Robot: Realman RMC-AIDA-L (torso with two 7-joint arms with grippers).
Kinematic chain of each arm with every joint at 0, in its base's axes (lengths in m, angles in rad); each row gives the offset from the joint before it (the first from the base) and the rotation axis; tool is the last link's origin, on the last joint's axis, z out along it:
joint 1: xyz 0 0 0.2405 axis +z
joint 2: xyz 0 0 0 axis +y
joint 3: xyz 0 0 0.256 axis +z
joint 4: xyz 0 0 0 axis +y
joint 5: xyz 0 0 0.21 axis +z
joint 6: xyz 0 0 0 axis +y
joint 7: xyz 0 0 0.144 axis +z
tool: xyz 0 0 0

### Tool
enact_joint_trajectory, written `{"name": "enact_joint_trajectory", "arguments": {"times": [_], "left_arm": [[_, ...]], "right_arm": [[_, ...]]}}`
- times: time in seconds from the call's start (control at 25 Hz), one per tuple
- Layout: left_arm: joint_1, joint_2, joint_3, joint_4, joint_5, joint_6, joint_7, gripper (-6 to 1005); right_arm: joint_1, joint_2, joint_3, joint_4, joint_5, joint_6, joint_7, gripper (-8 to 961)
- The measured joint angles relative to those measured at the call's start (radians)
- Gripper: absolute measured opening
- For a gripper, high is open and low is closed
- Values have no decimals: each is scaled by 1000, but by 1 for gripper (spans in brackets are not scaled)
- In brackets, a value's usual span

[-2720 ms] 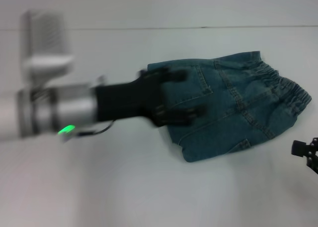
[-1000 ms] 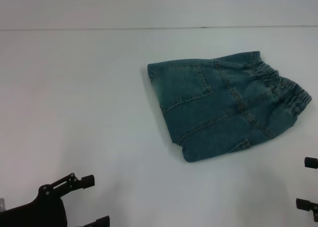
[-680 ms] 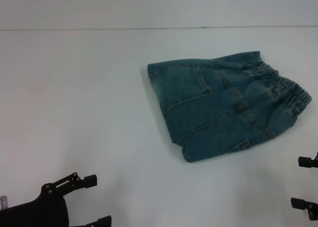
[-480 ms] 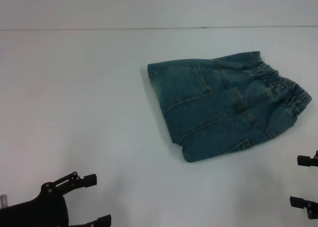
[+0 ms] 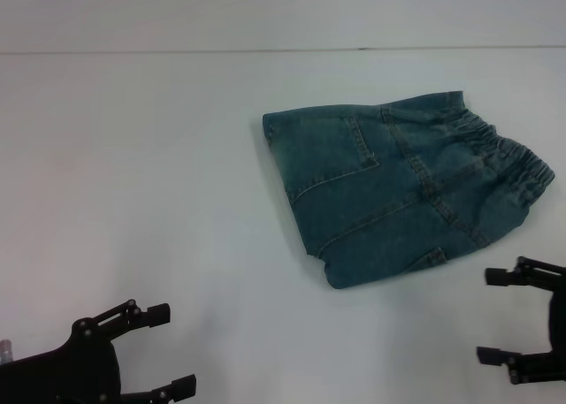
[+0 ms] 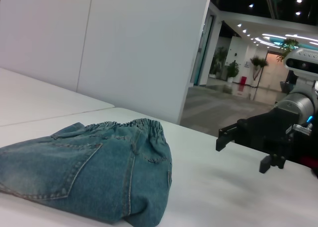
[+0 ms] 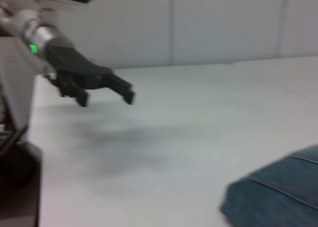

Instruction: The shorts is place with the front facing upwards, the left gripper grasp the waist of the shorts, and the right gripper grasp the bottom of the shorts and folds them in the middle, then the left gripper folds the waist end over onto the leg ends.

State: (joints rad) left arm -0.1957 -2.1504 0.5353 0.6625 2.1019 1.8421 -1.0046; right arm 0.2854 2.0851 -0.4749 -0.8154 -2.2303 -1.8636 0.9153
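The shorts lie folded into a compact teal denim bundle right of the table's middle, with a patch pocket facing up. The waist of the shorts, a puckered elastic band, runs along the bundle's far right edge. I cannot make out the leg ends. My left gripper stands open at the near left, well away from the cloth and holding nothing. At the near right my right gripper is open too, just short of the bundle's near corner. The left wrist view shows the shorts and the right gripper beyond them.
The white table stretches to the left of the shorts, and its far edge meets a pale wall. In the right wrist view the left gripper hovers over the table, with a corner of the shorts well away at the lower right.
The left arm, earlier over the shorts, has drawn back to the near left. In the last half second the right gripper has moved left into view. The shorts have not moved.
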Motion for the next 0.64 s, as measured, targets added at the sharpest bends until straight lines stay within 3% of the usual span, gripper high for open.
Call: {"name": "enact_joint_trajectory", "arguments": {"times": [0.28,0.64], "left_arm": [[-4,0,0,2,0,-2,-11,937],[-7,3,-1,2,0,0,-12,937]], "right_arm": [[74,-1,-31,49,-50,33,-4,945],[84,1,-46,70,-55,55,-5,945]]}}
